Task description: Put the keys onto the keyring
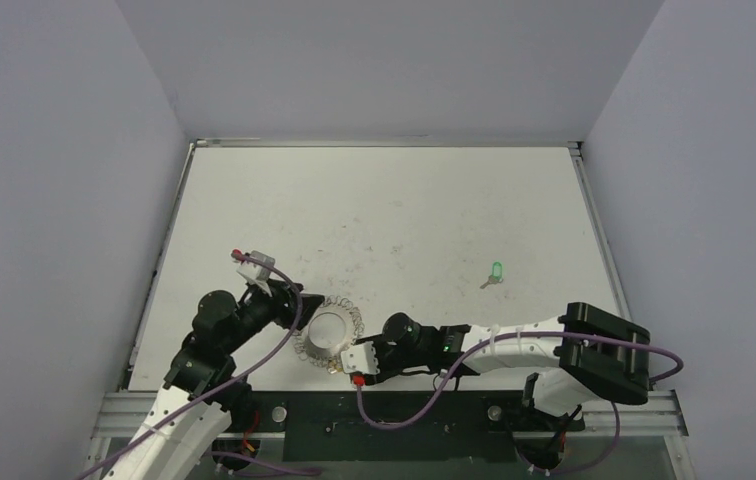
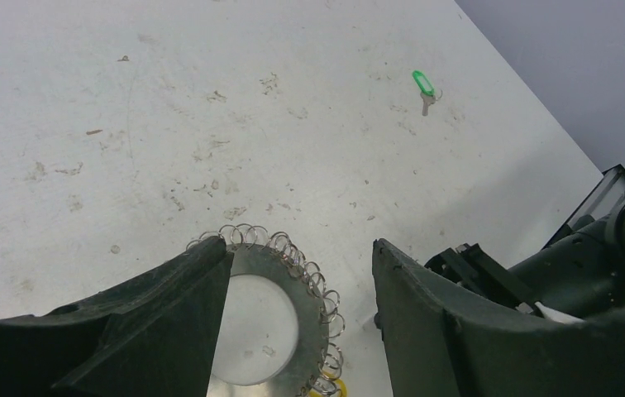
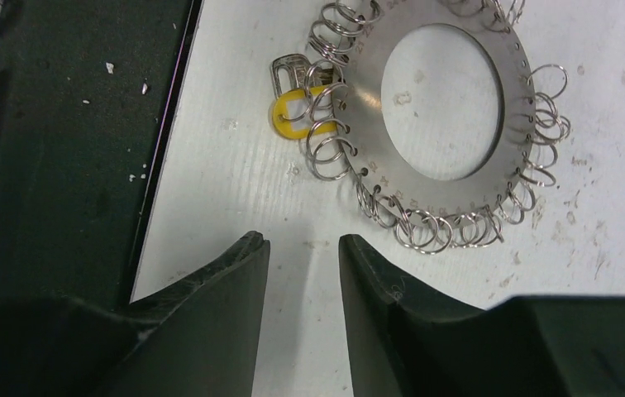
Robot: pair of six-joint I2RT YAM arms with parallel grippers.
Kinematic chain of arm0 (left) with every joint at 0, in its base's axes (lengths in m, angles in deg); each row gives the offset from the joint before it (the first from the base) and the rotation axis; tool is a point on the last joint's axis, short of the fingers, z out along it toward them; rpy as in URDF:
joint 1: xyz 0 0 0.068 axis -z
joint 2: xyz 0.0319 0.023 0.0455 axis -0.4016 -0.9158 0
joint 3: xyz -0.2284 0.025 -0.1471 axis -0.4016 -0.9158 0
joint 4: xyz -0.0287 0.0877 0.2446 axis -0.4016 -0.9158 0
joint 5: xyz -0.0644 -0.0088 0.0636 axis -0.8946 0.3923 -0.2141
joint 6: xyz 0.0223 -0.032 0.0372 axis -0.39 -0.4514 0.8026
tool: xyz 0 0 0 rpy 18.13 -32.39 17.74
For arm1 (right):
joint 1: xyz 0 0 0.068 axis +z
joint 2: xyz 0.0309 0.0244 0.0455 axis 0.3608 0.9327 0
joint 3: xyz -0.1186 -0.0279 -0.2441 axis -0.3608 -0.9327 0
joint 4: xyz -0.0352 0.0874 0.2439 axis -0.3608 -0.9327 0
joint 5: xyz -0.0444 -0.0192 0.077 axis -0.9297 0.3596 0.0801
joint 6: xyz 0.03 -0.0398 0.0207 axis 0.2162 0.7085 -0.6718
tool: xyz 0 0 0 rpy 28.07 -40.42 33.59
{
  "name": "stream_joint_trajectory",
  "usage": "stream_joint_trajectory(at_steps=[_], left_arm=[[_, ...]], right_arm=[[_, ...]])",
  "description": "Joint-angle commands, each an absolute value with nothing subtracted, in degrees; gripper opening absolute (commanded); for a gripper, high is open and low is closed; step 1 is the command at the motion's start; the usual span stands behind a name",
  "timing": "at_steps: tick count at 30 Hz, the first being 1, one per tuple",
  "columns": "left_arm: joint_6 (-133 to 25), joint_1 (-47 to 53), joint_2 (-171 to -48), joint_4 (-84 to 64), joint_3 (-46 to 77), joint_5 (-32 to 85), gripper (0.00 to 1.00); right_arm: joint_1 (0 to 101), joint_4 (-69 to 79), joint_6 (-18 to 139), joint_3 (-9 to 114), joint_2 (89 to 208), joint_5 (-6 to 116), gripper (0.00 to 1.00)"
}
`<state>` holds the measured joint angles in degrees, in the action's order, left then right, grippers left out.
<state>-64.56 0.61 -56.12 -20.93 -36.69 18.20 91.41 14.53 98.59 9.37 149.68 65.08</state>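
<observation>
Left claw (image 2: 301,273) spreads wide over the keyring (image 3: 450,200) on the table (image 1: 404,200); right claw (image 3: 303,248), narrowly parted and empty, sits just beside it. Yellow key (image 3: 280,116) touches its fringe loops; green key (image 1: 496,270) lies well apart, farther right.

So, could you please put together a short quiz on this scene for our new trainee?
1. True or false: the green key touches the keyring.
2. The yellow key lies: A) at the keyring's outer edge; B) in its open centre; C) beside the green key.
3. Fill in: the right pincer is ___ and empty.
Key: 1 false, it lies well apart; 2 A; 3 open.
</observation>
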Motion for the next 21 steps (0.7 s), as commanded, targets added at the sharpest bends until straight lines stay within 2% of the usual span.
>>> stream_joint_trajectory(at_steps=[1,11,21], left_arm=[[-66.00,0.67,-53.93,-18.28,-37.58,18.40,0.61],[-66.38,0.67,-57.53,-19.66,-36.19,18.36,0.61],[-68.58,0.67,-58.77,-18.48,-36.45,17.80,0.61]], right_arm=[[92.07,23.11,107.66,9.35,153.06,66.15,0.37],[92.23,27.79,107.80,11.99,158.91,61.94,0.38],[92.17,30.70,107.23,11.65,160.97,57.72,0.32]])
